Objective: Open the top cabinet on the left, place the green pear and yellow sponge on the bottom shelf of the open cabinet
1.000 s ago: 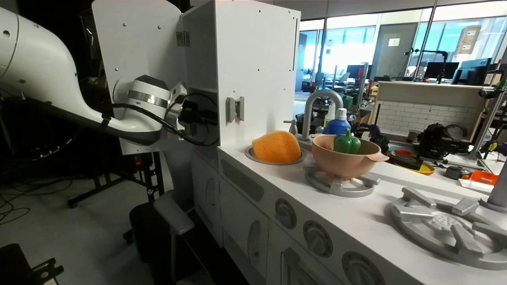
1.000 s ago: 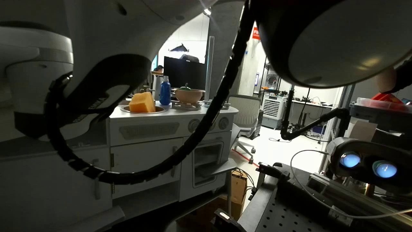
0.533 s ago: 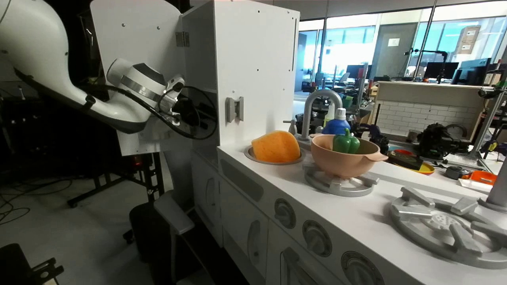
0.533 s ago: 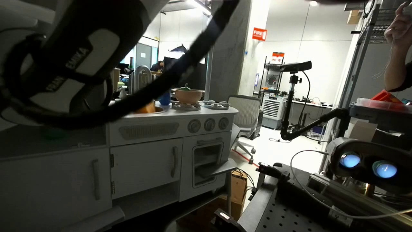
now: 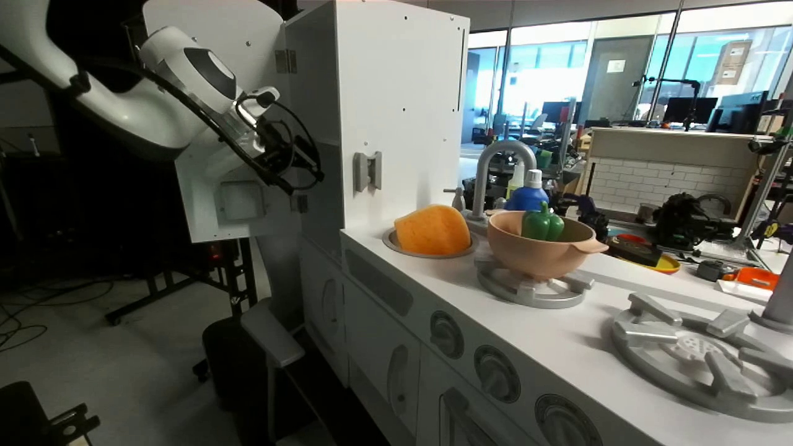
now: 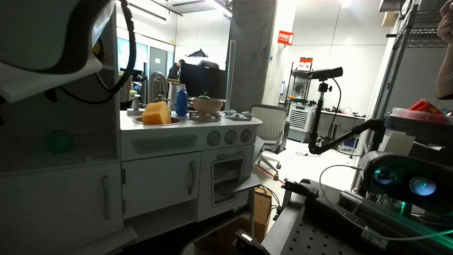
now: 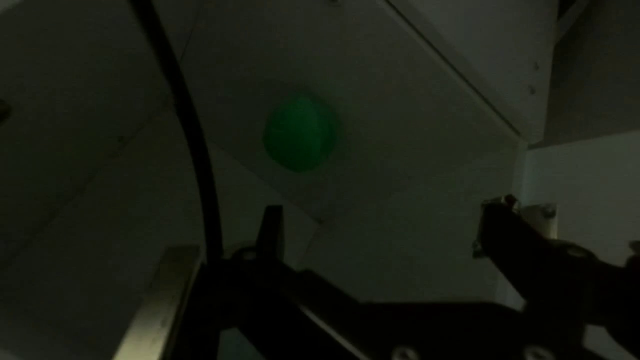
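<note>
"Is the top cabinet open?"

"Yes, its door is swung wide, and the arm is bent toward the opening."

"How does the hand look there?"

"Its fingers stand wide apart in the wrist view. How far in it sits, I can't tell."

"So where's the green pear?"

"In the cabinet, on the bottom shelf. It lies beyond the fingertips, apart from them. The light is poor in there, so I get just a soft, round green shape; it's dim in an exterior view, too."

"And the yellow sponge?"

"Out on the counter, in both exterior views. It sits in the round sink, much of it above the rim."

"What's around it?"

"A grey tap rises beside the sink. Further along, a tan bowl stands on a burner with a green pepper in it, and a blue bottle stands near the bowl. Three round dials run along the front, below the counter's edge."
</note>
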Motion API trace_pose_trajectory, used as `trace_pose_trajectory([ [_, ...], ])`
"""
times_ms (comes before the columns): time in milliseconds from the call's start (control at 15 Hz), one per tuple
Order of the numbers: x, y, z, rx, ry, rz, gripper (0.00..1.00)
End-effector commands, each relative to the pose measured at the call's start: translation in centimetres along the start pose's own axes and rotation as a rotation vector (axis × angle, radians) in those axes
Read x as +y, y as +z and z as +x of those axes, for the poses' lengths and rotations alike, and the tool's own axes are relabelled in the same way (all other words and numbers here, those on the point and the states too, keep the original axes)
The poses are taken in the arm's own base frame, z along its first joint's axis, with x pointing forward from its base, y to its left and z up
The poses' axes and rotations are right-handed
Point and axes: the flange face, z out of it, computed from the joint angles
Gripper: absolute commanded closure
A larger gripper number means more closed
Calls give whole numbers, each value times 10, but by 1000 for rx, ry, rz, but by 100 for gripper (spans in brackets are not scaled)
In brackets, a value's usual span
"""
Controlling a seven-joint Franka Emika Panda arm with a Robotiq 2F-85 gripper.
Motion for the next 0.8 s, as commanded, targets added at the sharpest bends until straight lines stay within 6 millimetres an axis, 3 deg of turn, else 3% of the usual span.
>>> trace_pose_trajectory([
  [0,44,-42,-25,-106,-113,111,0],
  [333,112,-79,-65,-267,-266,207,0],
  [733,177,-120,-100,-446,-426,333,0],
])
